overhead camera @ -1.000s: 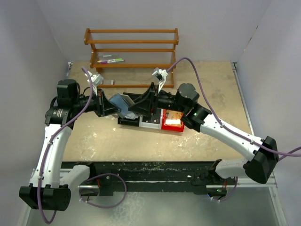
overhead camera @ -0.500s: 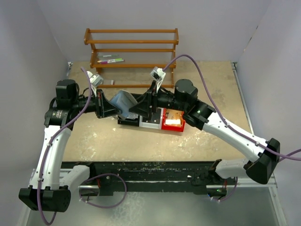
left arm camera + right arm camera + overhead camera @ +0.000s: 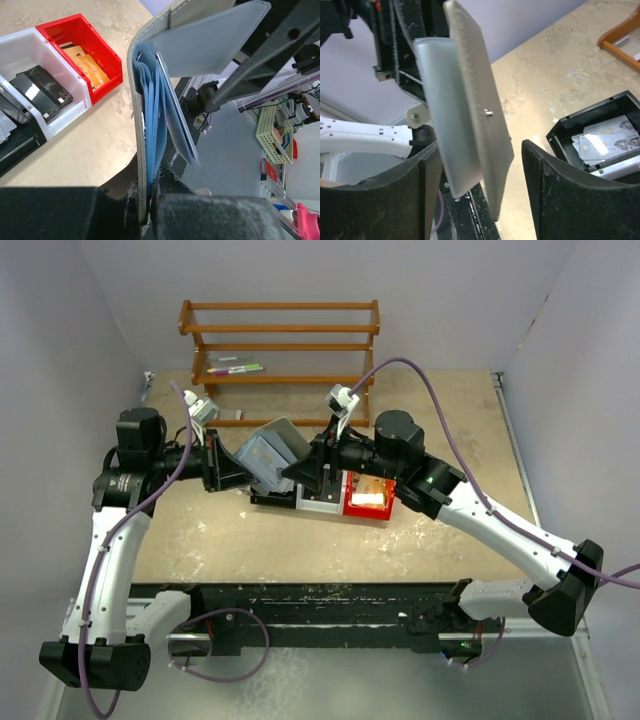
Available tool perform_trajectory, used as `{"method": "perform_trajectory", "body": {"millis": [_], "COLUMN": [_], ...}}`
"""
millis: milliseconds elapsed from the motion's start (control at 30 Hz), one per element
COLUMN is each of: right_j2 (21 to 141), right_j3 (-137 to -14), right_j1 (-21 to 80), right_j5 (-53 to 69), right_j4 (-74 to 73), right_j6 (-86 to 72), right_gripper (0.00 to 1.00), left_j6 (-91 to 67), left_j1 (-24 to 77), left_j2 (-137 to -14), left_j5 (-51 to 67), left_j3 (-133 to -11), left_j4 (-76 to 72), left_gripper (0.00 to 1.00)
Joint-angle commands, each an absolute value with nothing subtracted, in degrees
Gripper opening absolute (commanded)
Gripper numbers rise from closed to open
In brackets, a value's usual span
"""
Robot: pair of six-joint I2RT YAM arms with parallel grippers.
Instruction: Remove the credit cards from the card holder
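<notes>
Flat grey-blue folding card holder point(image 3: 268, 452) hangs above the beige tabletop point(image 3: 450, 420), clamped edgewise by the left fingers point(image 3: 200, 220). The right fingers point(image 3: 560, 190) are spread astride its flap, holding nothing. We judge that closing here risks seizing the flap, not the blue inner leaves point(image 3: 159, 120).

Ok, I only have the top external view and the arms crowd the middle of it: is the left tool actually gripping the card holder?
Observer: Yes. The left wrist view shows the left tool shut on the card holder at its bottom edge.
Operator: Anything inside it?
Observer: Blue pockets fan out between its panels. I can't tell cards from pockets.
Operator: And the right tool?
Observer: In the right wrist view the right tool is open, with one finger on each side of the grey panel, not closed on it.
</notes>
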State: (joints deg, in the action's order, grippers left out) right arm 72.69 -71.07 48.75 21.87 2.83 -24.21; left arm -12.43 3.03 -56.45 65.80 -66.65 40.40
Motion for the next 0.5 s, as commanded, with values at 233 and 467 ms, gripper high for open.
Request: {"method": "perform_trajectory", "body": {"millis": [233, 467], "right_j2": [70.5, 68.7], "right_j3": [-72.9, -71.6], "right_j1": [49.0, 46.7], "right_j5": [16.0, 24.1], "right_j4": [6.4, 10.3], "right_j6": [-23.9, -28.5], "right_gripper": [0.22, 0.0], "left_j6": [-8.7, -6.3], "left_j1": [2.9, 2.9], "left_j2": [-55.3, -55.1], "left_j5": [71.4, 72.9], "left_j3": [-69.7, -69.5], "left_j4": [41.0, 42.2], "left_gripper": [0.0, 0.0]}}
